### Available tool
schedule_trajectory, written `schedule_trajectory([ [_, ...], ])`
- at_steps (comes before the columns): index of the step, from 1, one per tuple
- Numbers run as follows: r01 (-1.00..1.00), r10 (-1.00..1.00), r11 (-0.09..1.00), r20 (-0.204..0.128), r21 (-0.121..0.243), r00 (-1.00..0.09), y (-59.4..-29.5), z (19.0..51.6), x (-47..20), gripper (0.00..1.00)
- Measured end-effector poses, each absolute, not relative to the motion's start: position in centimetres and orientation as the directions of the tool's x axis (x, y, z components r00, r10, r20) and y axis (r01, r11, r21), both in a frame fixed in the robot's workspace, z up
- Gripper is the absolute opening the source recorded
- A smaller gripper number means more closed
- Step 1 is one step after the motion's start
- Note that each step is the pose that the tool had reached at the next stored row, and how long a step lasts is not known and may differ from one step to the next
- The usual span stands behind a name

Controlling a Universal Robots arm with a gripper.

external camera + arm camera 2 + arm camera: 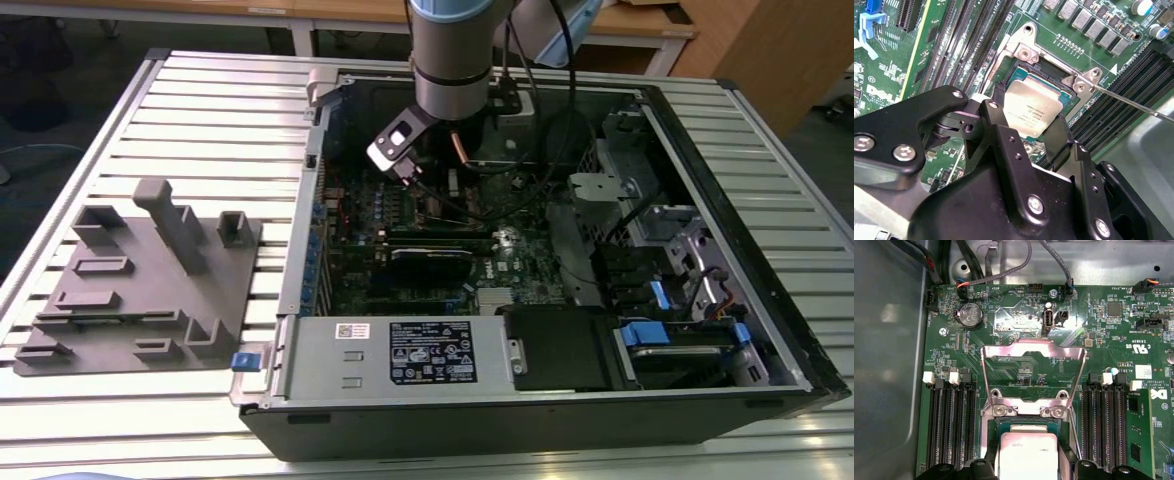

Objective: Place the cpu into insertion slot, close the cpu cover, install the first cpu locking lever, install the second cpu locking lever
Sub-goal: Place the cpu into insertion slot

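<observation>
The cpu [1033,111], a flat square chip with a silvery top, sits between my two black fingers [998,102] directly over the insertion slot [1048,75] on the green board. My gripper [1029,114] is shut on the cpu's two opposite edges. In the first wrist view the cpu [1026,455] lies low in the slot with the gripper [1026,462] around it. The cpu cover [1034,346], a silvery window frame, stands swung open beyond the slot. A thin locking lever [1134,104] sticks out to one side. In the exterior view the gripper [430,185] reaches down inside the computer case.
Long black memory slots [951,425] flank the slot on both sides, with a fitted memory stick [1136,432] further out. Cables [1004,262] hang over the board's edge by the case wall [884,365]. A grey fixture plate [140,280] lies at the exterior view's left.
</observation>
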State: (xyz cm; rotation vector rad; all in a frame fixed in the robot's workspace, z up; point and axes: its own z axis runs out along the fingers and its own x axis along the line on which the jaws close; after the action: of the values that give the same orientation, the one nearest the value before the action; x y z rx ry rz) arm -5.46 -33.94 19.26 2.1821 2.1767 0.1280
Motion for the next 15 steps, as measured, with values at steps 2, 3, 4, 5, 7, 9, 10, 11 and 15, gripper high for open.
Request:
schedule_trajectory([
  [2,0.995,1.0,-0.004,0.019,0.099,0.002,-33.94,19.26,-5.45,0.55],
  [3,0.995,1.0,-0.003,0.019,0.099,0.002,-33.94,19.26,-5.44,0.55],
  [4,0.995,1.0,-0.004,0.019,0.099,0.002,-33.94,19.25,-5.44,0.55],
  [5,0.995,1.0,-0.004,0.019,0.099,0.002,-33.94,19.26,-5.45,0.55],
  [7,0.995,1.0,-0.004,0.019,0.099,0.002,-33.94,19.2,-5.44,0.55],
  [9,0.995,1.0,-0.003,0.018,0.098,0.002,-33.95,19.11,-5.45,0.55],
  [10,0.995,1.0,-0.003,0.018,0.098,0.002,-33.96,19.07,-5.45,0.55],
  [11,0.995,1.0,-0.003,0.018,0.098,0.002,-33.96,19.04,-5.46,0.55],
  [15,0.995,1.0,-0.004,0.018,0.099,0.002,-33.94,18.93,-5.44,0.55],
])
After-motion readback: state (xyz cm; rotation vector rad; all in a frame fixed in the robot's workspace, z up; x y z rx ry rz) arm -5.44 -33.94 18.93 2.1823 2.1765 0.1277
